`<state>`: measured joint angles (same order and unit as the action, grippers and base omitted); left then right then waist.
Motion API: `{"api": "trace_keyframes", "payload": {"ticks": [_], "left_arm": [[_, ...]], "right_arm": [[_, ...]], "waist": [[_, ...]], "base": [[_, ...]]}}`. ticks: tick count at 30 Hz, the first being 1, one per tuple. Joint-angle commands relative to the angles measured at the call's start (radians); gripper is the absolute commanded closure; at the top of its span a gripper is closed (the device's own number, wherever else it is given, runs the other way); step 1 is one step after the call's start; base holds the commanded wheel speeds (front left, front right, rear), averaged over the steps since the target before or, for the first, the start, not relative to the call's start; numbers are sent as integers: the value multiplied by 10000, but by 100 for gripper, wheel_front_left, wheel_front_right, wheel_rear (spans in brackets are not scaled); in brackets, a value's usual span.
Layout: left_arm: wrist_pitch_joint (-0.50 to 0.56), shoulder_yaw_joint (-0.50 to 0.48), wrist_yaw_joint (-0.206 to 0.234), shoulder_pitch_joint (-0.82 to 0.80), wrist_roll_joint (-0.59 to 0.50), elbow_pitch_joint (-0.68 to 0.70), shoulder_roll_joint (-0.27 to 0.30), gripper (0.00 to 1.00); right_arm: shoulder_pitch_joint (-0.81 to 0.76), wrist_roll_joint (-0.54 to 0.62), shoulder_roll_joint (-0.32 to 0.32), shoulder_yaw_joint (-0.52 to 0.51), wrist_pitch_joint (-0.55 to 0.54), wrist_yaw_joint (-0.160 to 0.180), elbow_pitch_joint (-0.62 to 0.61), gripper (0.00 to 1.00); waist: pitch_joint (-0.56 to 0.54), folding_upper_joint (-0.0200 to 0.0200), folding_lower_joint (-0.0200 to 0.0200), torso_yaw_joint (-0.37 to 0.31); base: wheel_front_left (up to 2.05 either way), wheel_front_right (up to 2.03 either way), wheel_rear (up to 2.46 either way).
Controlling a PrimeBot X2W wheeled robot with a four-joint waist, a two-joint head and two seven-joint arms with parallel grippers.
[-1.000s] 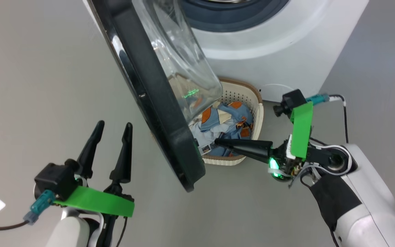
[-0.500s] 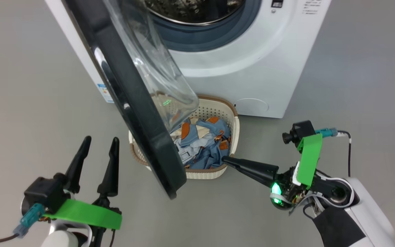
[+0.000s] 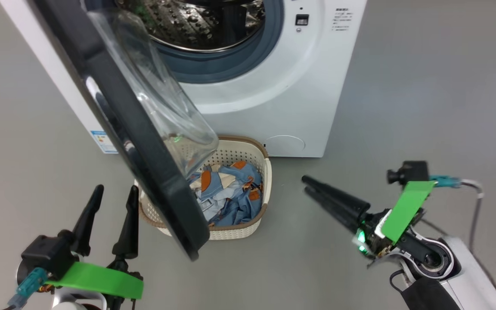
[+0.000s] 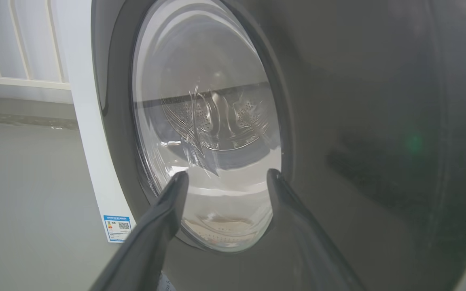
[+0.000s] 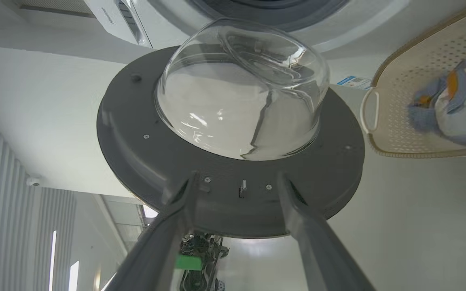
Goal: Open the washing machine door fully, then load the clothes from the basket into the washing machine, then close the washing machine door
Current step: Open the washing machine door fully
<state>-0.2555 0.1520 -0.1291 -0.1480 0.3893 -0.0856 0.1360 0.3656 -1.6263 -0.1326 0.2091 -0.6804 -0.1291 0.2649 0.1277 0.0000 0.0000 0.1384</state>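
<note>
White steel, the washing machine (image 3: 274,107) stands at 12 o'clock in the head view, and more of its perforated drum shows than a second ago. The whole picture has slid, so that is the camera's doing and not the machine's.

The washing machine door (image 3: 149,172) stands partly swung out. Its black edge runs from 11 o'clock down towards 6, and its glass bowl (image 3: 157,107) hangs over the basket's left part, as it did before.

The basket (image 3: 239,230) sits on the grey floor (image 3: 403,86) at the machine's 6 o'clock. The clothes (image 3: 226,198) lie heaped inside it, blue with orange patches, much as they lay earlier.

The clear change is at the right gripper (image 3: 306,183). A second ago its fingers were pressed together and reached out by the door's edge, high above the basket. Now it is drawn back to the basket's 3 o'clock, over bare floor and clear of the rim. In the right wrist view its fingers stand wide apart with nothing between them, pointing at the door's inner face.

The left gripper (image 3: 116,188) rests at the basket's 8 o'clock, outside the door. Its fingers are spread and empty, as before. The left wrist view looks between them at the door's outer face and glass, with the blue label (image 3: 103,142) at 8 o'clock.
</note>
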Motion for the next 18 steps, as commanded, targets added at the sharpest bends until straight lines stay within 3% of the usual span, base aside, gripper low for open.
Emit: {"api": "trace_keyframes", "payload": {"ticks": [1,5,11,18], "left_arm": [[-63,-389,-16,-142,-112,270,226,0],[-63,-492,-16,-124,-73,286,221,0],[-63,-503,-16,-162,-45,290,261,0],[-63,-504,-16,-81,-52,282,264,0]], "right_arm": [[-14,433,-25,65,345,-16,-413,0],[-37,2265,-102,-41,2554,-16,-768,0],[-7,3769,-416,426,4455,-16,-883,0],[156,6022,-1043,1343,7528,-16,-360,0]], "waist": [[-64,0,0,-122],[-47,0,0,-258],[-62,0,0,-328],[-159,0,0,-367]], "base": [[0,0,0],[0,0,0],[0,0,0],[0,0,0]]}}
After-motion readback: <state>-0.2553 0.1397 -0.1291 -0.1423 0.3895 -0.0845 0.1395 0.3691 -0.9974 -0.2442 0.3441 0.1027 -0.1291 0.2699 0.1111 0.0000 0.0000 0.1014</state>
